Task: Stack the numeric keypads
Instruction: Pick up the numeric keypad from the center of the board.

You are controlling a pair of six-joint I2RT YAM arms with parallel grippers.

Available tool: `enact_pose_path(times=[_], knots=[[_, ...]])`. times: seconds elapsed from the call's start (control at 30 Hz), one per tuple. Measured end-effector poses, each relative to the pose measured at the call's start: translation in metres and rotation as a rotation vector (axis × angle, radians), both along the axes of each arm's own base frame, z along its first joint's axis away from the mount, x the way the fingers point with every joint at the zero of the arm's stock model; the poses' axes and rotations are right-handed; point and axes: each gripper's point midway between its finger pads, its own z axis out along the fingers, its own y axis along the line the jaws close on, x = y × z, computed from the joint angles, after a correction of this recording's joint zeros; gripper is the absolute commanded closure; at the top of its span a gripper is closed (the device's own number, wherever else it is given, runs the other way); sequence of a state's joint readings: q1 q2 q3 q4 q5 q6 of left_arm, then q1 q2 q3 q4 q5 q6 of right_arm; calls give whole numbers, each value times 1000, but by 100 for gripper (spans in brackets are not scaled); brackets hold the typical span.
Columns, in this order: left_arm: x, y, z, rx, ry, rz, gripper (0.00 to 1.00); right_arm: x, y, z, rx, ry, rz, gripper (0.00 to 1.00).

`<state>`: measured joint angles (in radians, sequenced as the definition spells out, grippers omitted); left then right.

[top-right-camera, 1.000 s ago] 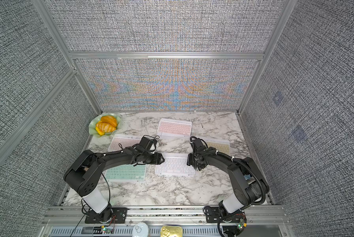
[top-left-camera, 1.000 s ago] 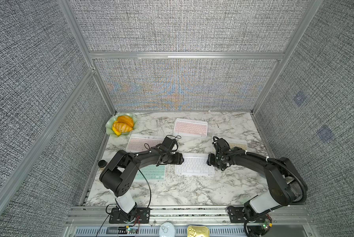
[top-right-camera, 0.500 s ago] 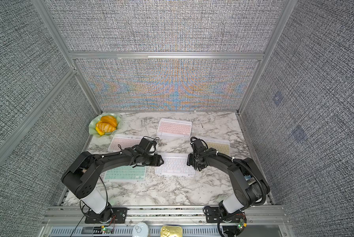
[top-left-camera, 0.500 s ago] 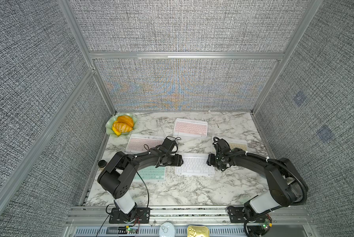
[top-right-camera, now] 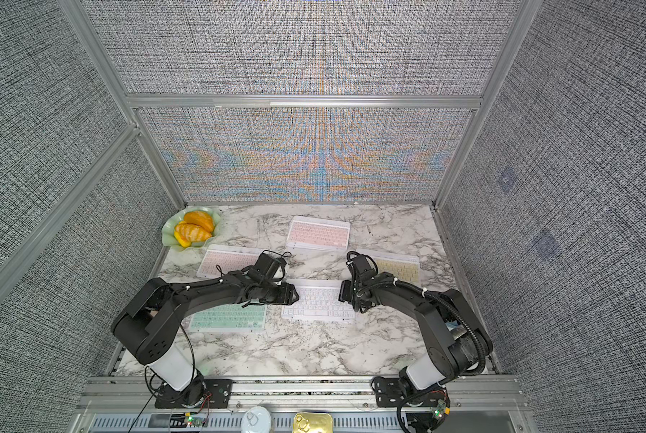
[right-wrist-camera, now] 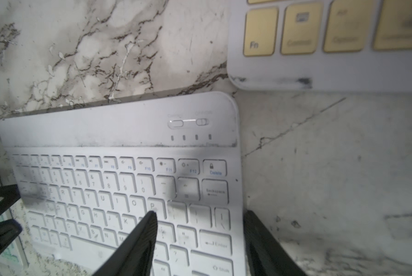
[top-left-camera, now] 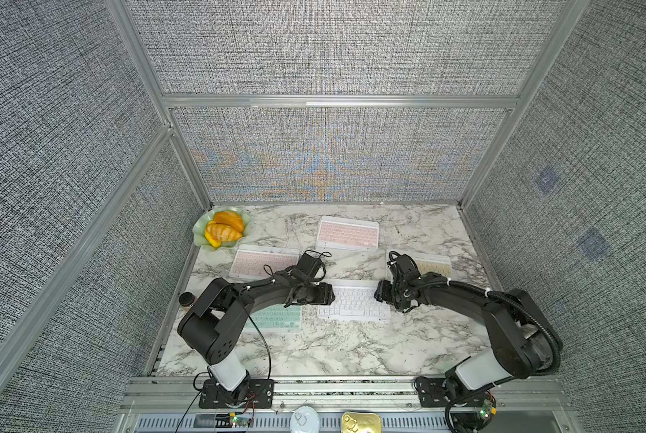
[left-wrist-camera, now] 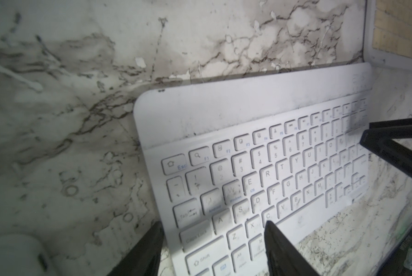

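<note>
So the flat white-keyed rectangular keypad (top-left-camera: 353, 305) sat in the middle of the marble-look worktop (top-left-camera: 332, 352), keys up, long axis running left-right, top row toward the back. The left pincer (left-wrist-camera: 212, 224) and right pincer (right-wrist-camera: 200, 213) each straddled a short end, jaws spread, not clenched. A mint-green-keyed keypad (top-left-camera: 276, 318) lay just beside its left end and a pale yellow-keyed one (top-left-camera: 434, 264) near its back right corner. Bare marble in front, grey woven walls (top-left-camera: 332, 157) all around.
</note>
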<state>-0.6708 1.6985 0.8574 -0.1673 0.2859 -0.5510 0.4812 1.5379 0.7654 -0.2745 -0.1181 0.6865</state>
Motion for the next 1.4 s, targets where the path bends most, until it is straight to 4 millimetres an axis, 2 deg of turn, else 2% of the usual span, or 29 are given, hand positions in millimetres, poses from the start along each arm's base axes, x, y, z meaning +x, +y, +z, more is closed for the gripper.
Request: enact_pose_path(times=[0.47, 0.63, 0.9, 1.17, 1.4], knots=[[0, -1, -4, 13, -11, 4, 32, 1, -1, 5, 151, -19, -60, 40], [1, -2, -5, 9, -21, 2, 32, -8, -2, 7, 201, -2, -57, 39], [18, -5, -5, 4, -101, 22, 32, -21, 1, 8, 272, 27, -45, 39], [20, -5, -6, 8, -112, 23, 32, -25, 2, 10, 336, 32, -61, 39], [19, -5, -7, 14, -115, 18, 32, -21, 1, 19, 368, 5, -87, 39]])
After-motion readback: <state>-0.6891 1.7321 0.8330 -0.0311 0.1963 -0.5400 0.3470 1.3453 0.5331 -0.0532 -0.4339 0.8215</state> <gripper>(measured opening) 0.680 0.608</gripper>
